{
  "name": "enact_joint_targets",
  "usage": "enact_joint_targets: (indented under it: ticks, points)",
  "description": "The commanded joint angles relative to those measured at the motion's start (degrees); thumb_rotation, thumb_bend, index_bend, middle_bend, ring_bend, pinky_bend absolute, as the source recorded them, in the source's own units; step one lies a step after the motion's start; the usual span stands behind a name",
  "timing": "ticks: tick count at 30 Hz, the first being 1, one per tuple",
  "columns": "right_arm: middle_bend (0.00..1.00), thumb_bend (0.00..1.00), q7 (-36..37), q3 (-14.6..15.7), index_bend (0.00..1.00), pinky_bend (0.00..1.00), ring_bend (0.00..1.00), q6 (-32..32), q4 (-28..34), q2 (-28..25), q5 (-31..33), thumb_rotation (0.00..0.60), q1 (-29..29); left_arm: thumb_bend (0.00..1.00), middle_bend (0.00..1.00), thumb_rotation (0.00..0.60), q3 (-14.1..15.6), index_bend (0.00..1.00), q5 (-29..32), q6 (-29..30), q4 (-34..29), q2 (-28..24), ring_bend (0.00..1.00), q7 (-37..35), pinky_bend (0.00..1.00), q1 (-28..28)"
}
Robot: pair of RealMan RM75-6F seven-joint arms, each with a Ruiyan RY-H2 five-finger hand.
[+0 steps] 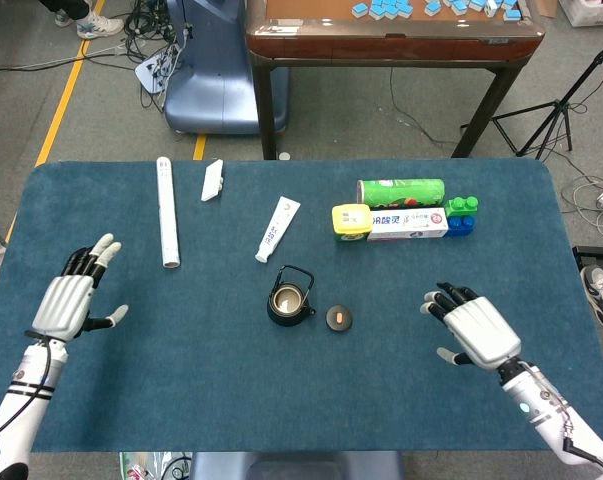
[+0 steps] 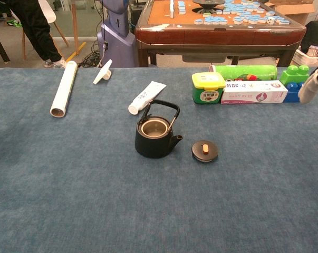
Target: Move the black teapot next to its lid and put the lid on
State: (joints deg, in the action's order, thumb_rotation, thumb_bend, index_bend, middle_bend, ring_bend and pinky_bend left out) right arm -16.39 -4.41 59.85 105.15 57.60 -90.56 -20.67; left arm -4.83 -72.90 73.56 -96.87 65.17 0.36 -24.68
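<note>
Uncovered, round black teapot (image 2: 155, 138) beside flat lid (image 2: 205, 151).

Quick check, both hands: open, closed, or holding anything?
Left hand: open, fingers spread, holding nothing.
Right hand: open, fingers apart, holding nothing.

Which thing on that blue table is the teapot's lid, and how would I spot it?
Start at the blue table and find the black teapot near its middle, open on top with a hoop handle. The lid lies flat on the cloth just beside the spout, apart from the pot. It is the only small dark round disc, with an orange knob in its centre.
</note>
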Motion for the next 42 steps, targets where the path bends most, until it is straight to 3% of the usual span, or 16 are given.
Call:
enact_joint_targets:
  ticks: [1, 8, 14, 23, 42]
  points:
    - [0.26, 0.19, -2.6, -0.5, 0.33, 0.25, 0.11, -3.9, 0.7, 2.2, 3.9, 0.6, -2.8, 0.24, 0.0, 0.6, 1.5, 0.0, -1.5, 1.4, 0.5, -1.0, 0.0, -0.7, 0.01, 2.2]
    - [0.26, 0.19, -8.5, -2.0, 0.35, 0.23, 0.07, -7.8, 0.1, 7.2, 11.5, 0.6, -6.7, 0.24, 0.0, 0.6, 2.8, 0.0, -4.6, 4.9, -0.6, -2.1, 0.0, -1.5, 0.01, 5.7]
    - [0.2, 0.17, -14.2, -2.9, 0.35, 0.13, 0.0, -9.8, -0.5, 10.9, 18.9, 0.6, -9.9, 0.24, 0.0, 0.6, 3.1, 0.0, -6.6, 6.2, -1.8, -2.7, 0.0, -2.0, 0.01, 7.2]
    - [0.19, 0.17, -24.9, -3.8, 0.35, 0.03, 0.0, -8.8, -3.3, 18.7, 32.8, 0.6, -16.3, 0.24, 0.0, 0.6, 3.0, 0.0, -8.4, 7.2, -3.2, -3.5, 0.0, -2.7, 0.01, 8.9]
    - [0.2, 0.16, -35.2, -2.4, 0.35, 0.03, 0.0, -4.0, -12.1, 31.7, 43.8, 0.6, -24.8, 0.24, 0.0, 0.58, 2.8, 0.0, -10.4, 7.3, -3.9, -4.4, 0.0, -3.5, 0.01, 10.8]
